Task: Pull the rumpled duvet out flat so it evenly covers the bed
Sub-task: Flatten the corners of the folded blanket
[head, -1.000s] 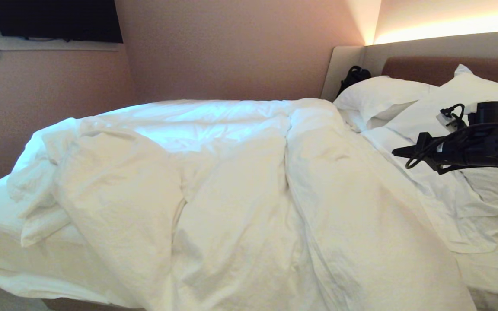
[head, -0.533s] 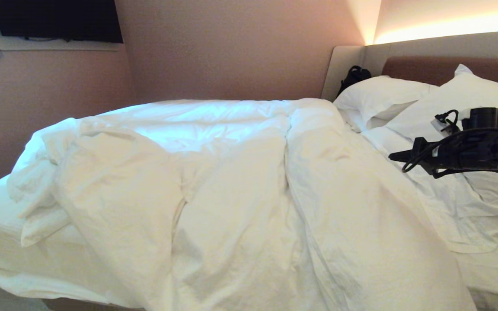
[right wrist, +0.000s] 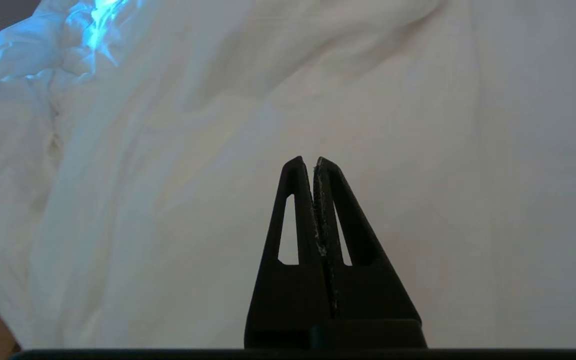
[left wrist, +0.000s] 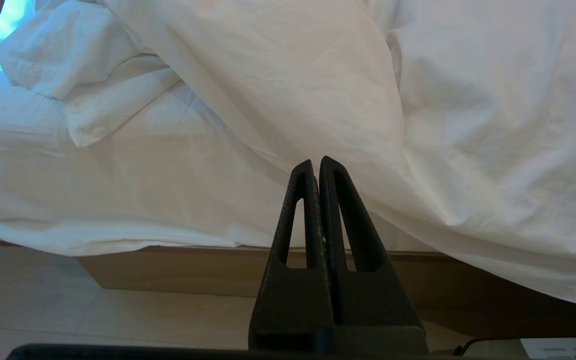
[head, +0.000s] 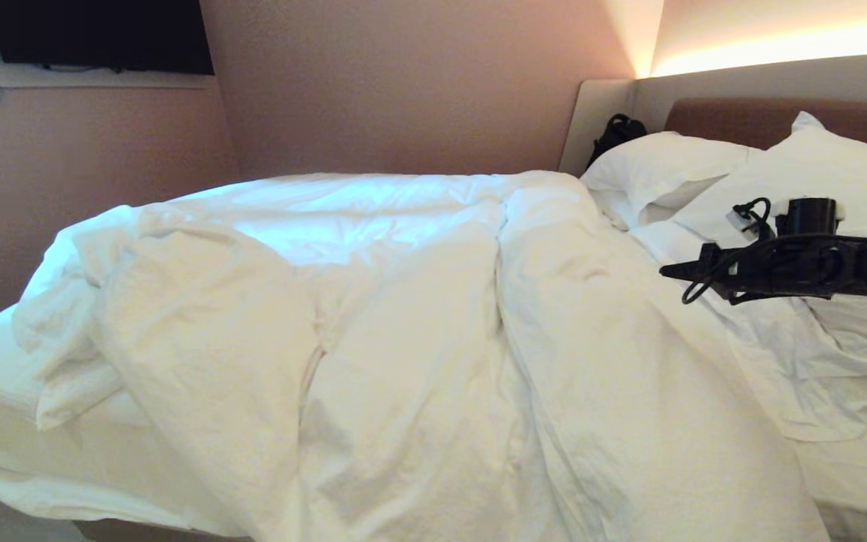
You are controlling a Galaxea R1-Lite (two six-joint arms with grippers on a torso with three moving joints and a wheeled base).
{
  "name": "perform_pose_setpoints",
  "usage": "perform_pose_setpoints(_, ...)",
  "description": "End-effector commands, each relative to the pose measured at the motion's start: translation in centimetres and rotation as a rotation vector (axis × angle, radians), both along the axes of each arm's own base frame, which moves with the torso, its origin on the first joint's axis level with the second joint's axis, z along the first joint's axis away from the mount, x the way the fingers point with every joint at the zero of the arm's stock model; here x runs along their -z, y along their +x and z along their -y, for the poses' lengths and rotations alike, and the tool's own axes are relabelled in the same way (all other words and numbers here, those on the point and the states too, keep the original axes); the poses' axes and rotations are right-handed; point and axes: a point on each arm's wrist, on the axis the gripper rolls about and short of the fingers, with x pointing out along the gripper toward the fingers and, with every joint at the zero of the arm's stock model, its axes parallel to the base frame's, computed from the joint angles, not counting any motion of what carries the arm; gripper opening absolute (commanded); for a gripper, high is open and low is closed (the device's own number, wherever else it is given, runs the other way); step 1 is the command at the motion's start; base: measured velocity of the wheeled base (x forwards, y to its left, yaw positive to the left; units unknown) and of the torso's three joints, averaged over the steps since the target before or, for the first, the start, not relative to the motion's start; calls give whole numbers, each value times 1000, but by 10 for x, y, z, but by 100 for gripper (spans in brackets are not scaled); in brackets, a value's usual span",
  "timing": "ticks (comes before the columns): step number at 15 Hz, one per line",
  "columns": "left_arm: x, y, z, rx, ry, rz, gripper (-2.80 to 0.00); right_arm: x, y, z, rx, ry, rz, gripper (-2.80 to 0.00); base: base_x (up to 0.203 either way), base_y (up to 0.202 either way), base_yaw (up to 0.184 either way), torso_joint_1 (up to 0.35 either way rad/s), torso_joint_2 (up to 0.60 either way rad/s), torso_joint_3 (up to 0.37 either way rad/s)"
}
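Note:
The white duvet (head: pixel 403 339) lies rumpled in thick folds across the bed (head: pixel 866 467), bunched toward the left end and spilling over the near edge. My right gripper (head: pixel 665 271) hovers shut and empty above the duvet's right edge, pointing left, near the pillows; its wrist view shows it over plain white cloth (right wrist: pixel 393 125). My left gripper (left wrist: pixel 315 162) is out of the head view, parked low beside the bed, shut and empty, facing the duvet's hanging edge (left wrist: pixel 468 175) and the wooden base (left wrist: pixel 178 270).
Two white pillows (head: pixel 667 169) lean on the brown headboard (head: pixel 742 120) at the right. A black bag (head: pixel 616 134) sits in the corner behind them. A pink wall (head: pixel 403 83) runs along the far side, with a dark screen (head: pixel 95 34) at the upper left.
My right arm has reached further left and sunk a little over the duvet's right edge, still shut. The duvet and the left gripper have not moved.

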Motion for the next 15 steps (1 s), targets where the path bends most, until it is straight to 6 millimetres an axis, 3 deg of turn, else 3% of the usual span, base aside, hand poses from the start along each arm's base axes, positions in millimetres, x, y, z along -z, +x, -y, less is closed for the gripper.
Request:
perform_pose_setpoints(1, 0, 0, 0, 0, 0, -2, -280, 20, 10, 3, -4, 12, -30, -280, 0, 0, 0, 0, 0, 0)
perform_pose_setpoints(6, 0, 0, 0, 0, 0, 0, -280, 29, 12, 8, 2, 18, -58, -280, 0, 0, 0, 0, 0, 0)
perform_pose_setpoints(7, 0, 0, 0, -2, 0, -1, -280, 29, 12, 7, 0, 19, -60, -156, 0, 0, 0, 0, 0, 0)
perform_pose_setpoints(8, 0, 0, 0, 0, 0, 0, -280, 30, 12, 6, -2, 18, -62, 0, 0, 0, 0, 0, 0, 0)
perform_pose_setpoints(15, 0, 0, 0, 0, 0, 0, -280, 56, 15, 11, -168, 82, -61, 0, 0, 0, 0, 0, 0, 0)
